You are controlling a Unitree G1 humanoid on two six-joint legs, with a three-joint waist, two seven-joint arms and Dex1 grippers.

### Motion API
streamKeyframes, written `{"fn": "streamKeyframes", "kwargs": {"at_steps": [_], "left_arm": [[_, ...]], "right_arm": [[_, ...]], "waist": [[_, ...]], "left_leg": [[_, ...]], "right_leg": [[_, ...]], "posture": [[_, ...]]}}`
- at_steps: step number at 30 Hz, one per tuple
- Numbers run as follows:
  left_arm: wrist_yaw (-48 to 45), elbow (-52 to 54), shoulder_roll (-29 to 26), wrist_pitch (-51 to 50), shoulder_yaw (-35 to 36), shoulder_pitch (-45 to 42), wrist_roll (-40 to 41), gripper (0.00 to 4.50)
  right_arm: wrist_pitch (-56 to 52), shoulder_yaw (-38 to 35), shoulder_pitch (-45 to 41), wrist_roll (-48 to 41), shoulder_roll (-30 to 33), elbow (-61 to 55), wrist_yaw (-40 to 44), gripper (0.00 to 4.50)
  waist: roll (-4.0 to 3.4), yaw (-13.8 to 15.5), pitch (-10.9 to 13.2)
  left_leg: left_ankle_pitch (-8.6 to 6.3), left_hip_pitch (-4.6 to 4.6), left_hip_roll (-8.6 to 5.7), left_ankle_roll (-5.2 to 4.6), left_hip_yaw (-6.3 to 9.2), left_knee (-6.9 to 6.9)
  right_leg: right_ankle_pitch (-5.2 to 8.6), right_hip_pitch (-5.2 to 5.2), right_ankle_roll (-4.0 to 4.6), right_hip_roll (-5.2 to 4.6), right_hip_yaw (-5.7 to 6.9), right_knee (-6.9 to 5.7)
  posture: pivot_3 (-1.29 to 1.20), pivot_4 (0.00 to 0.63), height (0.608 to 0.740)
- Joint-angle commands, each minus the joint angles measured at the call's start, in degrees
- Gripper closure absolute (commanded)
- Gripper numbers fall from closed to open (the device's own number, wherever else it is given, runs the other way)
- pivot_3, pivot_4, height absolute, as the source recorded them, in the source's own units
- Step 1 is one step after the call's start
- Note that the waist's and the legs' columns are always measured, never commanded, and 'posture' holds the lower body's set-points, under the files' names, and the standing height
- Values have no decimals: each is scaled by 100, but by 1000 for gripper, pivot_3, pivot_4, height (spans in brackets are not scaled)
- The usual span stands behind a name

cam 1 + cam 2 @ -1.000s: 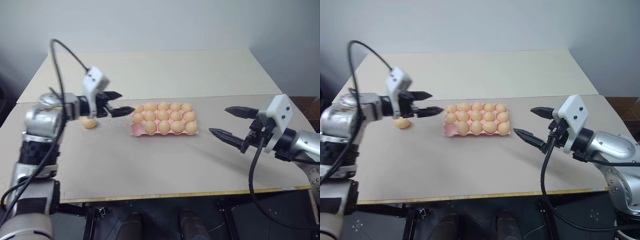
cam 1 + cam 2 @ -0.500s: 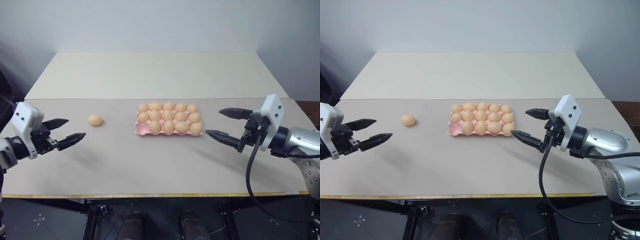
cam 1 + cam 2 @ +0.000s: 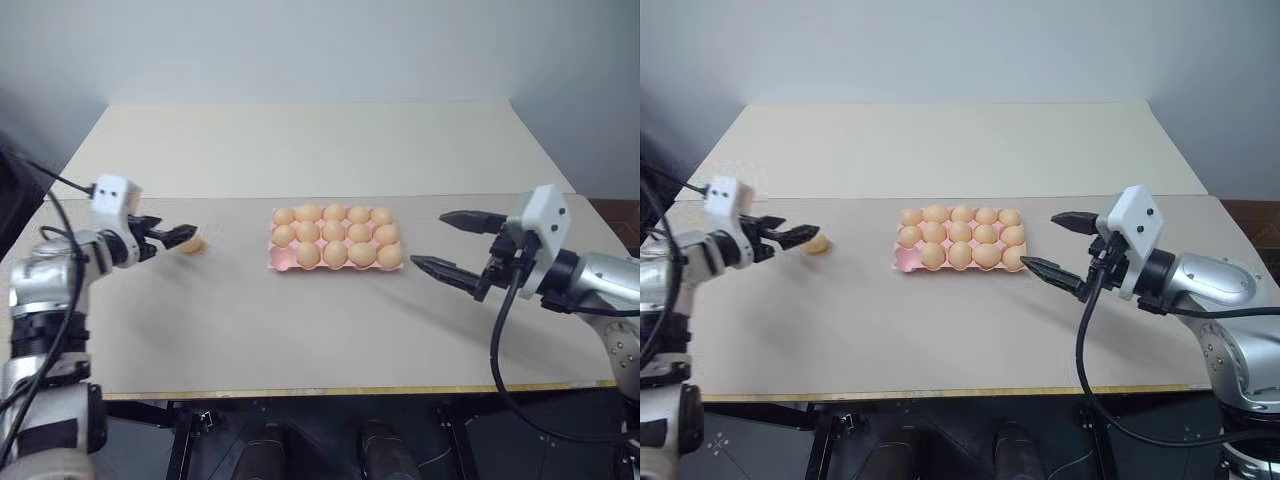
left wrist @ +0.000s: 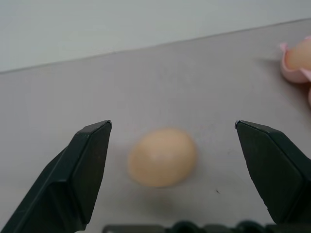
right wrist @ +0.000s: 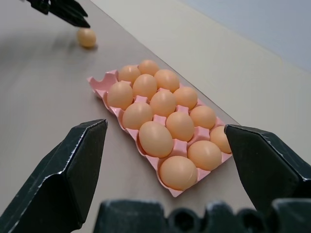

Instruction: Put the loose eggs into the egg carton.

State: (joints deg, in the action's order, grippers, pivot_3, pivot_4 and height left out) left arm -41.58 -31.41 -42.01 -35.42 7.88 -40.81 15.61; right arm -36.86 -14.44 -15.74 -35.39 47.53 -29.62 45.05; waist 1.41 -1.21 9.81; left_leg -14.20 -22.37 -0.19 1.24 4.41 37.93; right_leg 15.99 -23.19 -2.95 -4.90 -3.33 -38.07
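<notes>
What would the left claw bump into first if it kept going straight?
Most likely the loose egg. It lies on the table right ahead of the open left claw, between its two fingers, though how near is hard to judge.

Tan loose egg (image 3: 192, 243), nearly full pink carton (image 3: 334, 240)

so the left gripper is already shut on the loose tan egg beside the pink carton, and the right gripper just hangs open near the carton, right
Not quite. The left gripper is open, not shut: in the left wrist view its two black fingers stand apart on either side of the small tan-orange loose egg, with bare table between. The rest holds: the right gripper hangs open near the flat pink egg carton.
</notes>
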Motion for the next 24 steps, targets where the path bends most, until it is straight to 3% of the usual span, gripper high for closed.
{"fn": "streamKeyframes", "kwargs": {"at_steps": [1,4,8,11,14,18,21,24], "left_arm": [[-76,-837,171,662,-281,-440,-383,49],[4,-1587,343,944,-335,-776,-552,49],[-22,-2077,395,1171,-360,-1004,-694,941],[-29,-2163,382,1231,-300,-1038,-710,1847],[-93,-2003,298,1204,-319,-948,-726,2024],[-496,-729,245,889,-353,-646,-501,2024],[-847,1006,504,40,-416,-504,83,2024],[-858,1747,891,-438,-610,-494,334,2024]], "right_arm": [[-38,-256,-30,-226,42,-274,-74,0],[-73,-343,30,-307,52,-341,-153,0],[-158,-470,117,-401,67,-419,-280,0],[-192,-518,158,-424,64,-472,-323,0],[-197,-514,201,-423,47,-491,-373,0],[-190,-509,220,-475,30,-471,-435,0],[-165,-470,218,-481,26,-461,-469,0],[-137,-404,220,-446,14,-467,-492,0]], "waist": [[0,5,0],[2,11,0],[4,4,-2],[5,0,-2],[5,1,-2],[5,-7,-2],[5,40,-2],[6,67,-3]], "left_leg": [[0,-1,0,0,0,0],[0,-4,-1,0,0,2],[0,-4,-1,0,0,3],[0,-3,0,0,1,4],[0,-3,-1,0,1,4],[0,-5,0,0,1,4],[1,-17,1,1,6,10],[0,-31,-1,1,15,34]], "right_leg": [[0,0,0,0,0,0],[0,0,0,0,1,1],[0,-1,0,0,1,-1],[0,-1,-1,0,1,-3],[0,0,-1,0,1,-3],[0,-1,-1,0,1,-5],[-1,-5,-2,0,4,-13],[-4,2,-8,-4,18,-5]], "posture": [[0,150,740],[0,150,740],[0,150,740],[0,150,740],[0,150,740],[0,150,740],[0,150,740],[0,150,740]]}}
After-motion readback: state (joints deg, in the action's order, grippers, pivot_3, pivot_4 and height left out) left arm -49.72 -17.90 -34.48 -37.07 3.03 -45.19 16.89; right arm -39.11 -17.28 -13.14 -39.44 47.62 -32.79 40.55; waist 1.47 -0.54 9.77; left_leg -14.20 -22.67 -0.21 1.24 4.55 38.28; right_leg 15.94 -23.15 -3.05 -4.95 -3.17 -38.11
